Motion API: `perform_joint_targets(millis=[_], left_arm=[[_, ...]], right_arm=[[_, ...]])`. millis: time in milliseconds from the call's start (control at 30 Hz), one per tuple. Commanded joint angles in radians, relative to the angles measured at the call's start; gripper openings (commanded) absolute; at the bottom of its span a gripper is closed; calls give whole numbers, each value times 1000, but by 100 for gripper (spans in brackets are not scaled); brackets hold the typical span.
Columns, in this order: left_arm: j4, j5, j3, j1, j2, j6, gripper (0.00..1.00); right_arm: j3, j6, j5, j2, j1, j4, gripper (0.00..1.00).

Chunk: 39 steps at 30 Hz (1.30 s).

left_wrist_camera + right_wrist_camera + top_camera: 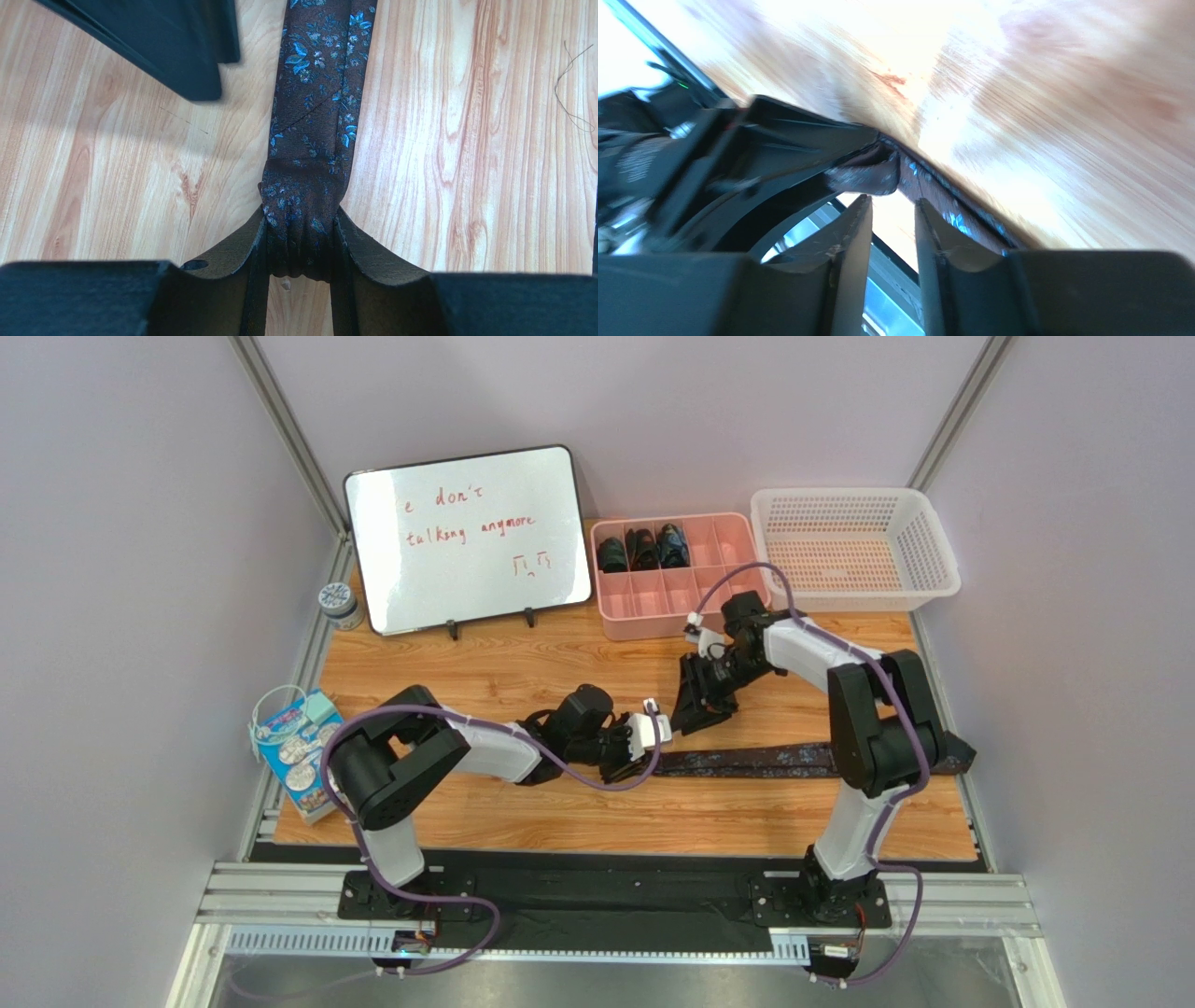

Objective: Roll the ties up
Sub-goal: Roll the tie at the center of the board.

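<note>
Left tool [300, 245] pinching tie [319, 105] end, right tool [892, 217] angled alongside

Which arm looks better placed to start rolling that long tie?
Probably left: the left gripper is shut on the tie at its narrow end, the rest flat on the table; the right gripper sits beside, jaws apart, gripping nothing.

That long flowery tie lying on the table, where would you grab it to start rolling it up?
At its narrow end, coming in low along the table, in line with the strip. The tie lies flat and straight, and that end is slim enough to bunch in a pinch, as the left tool holds it now.
</note>
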<state>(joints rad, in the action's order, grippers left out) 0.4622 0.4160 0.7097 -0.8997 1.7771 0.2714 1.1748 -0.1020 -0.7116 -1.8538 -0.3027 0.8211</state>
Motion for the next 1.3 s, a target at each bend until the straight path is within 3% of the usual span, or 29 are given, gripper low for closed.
perform_joint_targets(millis=[0,67,433,900,1000,1033,1100,1267], left_arm=[[-229,-66,14,-11,5,42,20],[-252,-74,33,-16,13,32,20],[-301,-83,60,-22,24,8,19],[-318,-109,82,-21,51,-38,19],[-318,-115,83,-22,53,-43,20],[-318,-124,85,-21,51,-47,20],[-323,-134,89,-21,53,-58,26],[-262,-111,56,19,24,-116,55]], right_arm=[[-62,-51,-116,94,27,-65,41],[-113,-123,-162,114,22,-155,44],[-176,-211,-147,65,-50,-310,44],[-176,-202,-123,21,-95,-309,40],[-182,-200,-118,25,-102,-321,28],[-181,-194,-112,16,-105,-320,18],[-178,-177,-104,1,-105,-303,3],[-145,-91,-75,-53,-75,-223,0]])
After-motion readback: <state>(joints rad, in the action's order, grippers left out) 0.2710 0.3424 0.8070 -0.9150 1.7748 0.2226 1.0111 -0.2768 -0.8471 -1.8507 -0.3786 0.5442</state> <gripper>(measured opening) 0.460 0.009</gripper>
